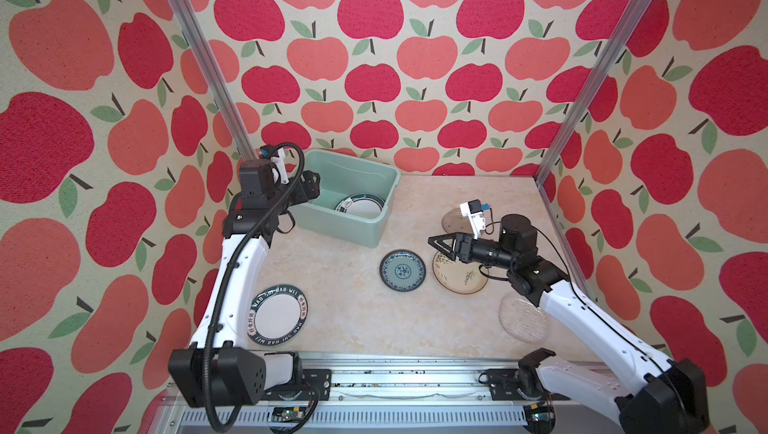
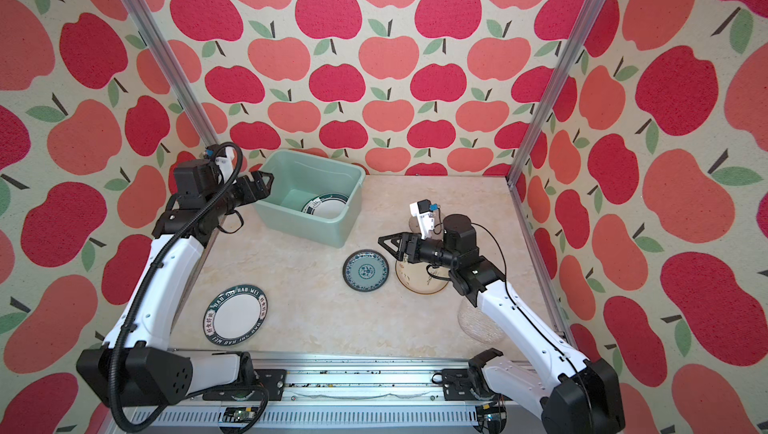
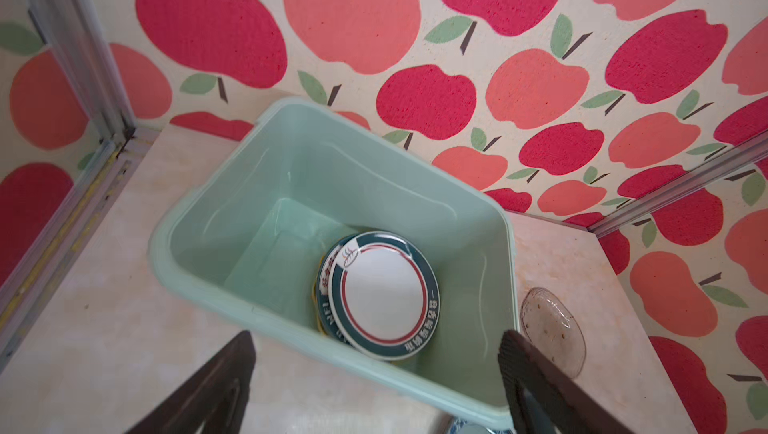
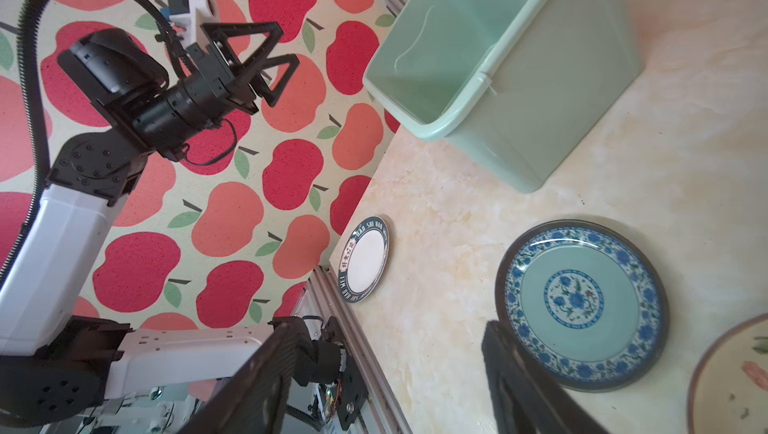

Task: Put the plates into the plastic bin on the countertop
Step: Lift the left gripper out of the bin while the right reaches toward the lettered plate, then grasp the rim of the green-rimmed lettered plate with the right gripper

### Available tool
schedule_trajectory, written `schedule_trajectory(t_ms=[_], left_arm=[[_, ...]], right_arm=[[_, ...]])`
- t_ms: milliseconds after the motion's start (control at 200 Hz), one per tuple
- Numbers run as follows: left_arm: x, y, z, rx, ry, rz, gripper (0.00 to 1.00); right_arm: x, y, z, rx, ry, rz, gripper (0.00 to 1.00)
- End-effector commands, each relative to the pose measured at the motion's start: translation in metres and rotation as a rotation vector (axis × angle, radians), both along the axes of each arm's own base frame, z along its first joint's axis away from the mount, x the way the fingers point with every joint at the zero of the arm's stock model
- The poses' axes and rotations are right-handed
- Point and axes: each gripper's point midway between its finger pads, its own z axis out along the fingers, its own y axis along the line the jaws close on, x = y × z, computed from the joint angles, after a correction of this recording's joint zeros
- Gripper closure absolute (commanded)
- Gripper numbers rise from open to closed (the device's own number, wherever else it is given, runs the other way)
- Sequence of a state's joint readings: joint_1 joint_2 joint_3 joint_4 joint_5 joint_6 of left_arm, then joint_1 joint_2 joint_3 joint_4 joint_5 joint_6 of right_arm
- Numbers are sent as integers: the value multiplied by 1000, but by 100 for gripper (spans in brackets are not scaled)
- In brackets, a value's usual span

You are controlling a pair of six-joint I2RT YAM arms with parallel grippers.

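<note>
plastic bin [image 1: 340, 226]: stands on the countertop [image 1: 340, 299] at the upper centre-left of both top views, near the back wall [image 1: 415, 78]; it is turned a little askew
plates in the bin: a green-rimmed plate [image 3: 382, 290], white with a red ring, lies on top at the right end of the bin in both top views; under it the left wrist view shows the dark rim of a second lettered plate [image 3: 325, 303]; how many more lie below, I cannot tell
left pincer [image 1: 309, 186]: over the left rim of the bin; its jaws are spread wide and nothing is between them
right pincer [image 1: 438, 245]: centre-right of both top views, pointing to the left, over the upper-left edge of the cream plate [image 1: 457, 282]; its jaws are apart and empty; if it touches the plate, I cannot tell
teal plate [image 1: 402, 270]: flat on the countertop, just beside the cream plate on its left; lower in the frame than the bin
lettered plate [image 1: 277, 314]: lower left, near the front rail [image 1: 415, 363]; the left arm [image 1: 237, 278] runs just to its left
near glass plate [image 1: 521, 317]: lower right; partly under the right arm [image 1: 582, 311]
far glass plate [image 1: 451, 220]: to the right of the bin; partly hidden behind the right wrist
</note>
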State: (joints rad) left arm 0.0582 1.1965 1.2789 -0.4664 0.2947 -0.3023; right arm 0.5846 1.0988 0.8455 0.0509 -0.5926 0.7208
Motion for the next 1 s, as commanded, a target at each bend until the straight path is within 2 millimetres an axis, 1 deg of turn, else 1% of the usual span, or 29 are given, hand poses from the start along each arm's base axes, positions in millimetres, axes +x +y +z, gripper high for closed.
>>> schedule_trajectory(t_ms=[0,120,210,230,340,385,420,480,540,585,635,720,845,996], left_arm=[[-56,16,-26,-100,112,84,1],[-107,33,-48,-184,205,186,1],[-142,45,-65,-210,293,302,2],[-150,48,-69,-209,316,336,2],[-190,60,-89,-213,423,504,2],[-204,65,-93,-208,450,564,2],[-215,68,-96,-203,474,611,2],[-232,74,-99,-192,512,689,2],[-245,76,-102,-189,552,738,2],[-253,75,-104,-191,589,759,2],[-263,72,-109,-195,646,773,1],[-273,65,-113,-208,710,762,1],[-283,60,-116,-204,718,743,0],[-287,57,-121,-189,734,717,0]], right_arm=[[-8,35,11,-31,-64,48,27],[-27,86,8,-67,-56,141,28],[-38,120,-3,-104,-6,180,30],[-40,128,-3,-103,2,187,30],[-47,168,-21,-108,123,178,30],[-51,184,-31,-102,180,166,31],[-54,197,-33,-84,207,170,31],[-61,217,-46,-85,263,171,30],[-67,234,-60,-80,312,179,30],[-69,243,-73,-86,361,172,30],[-71,253,-85,-86,403,175,31],[-70,265,-107,-95,472,163,30],[-67,281,-143,-105,563,126,31],[-72,310,-175,-94,667,120,32]])
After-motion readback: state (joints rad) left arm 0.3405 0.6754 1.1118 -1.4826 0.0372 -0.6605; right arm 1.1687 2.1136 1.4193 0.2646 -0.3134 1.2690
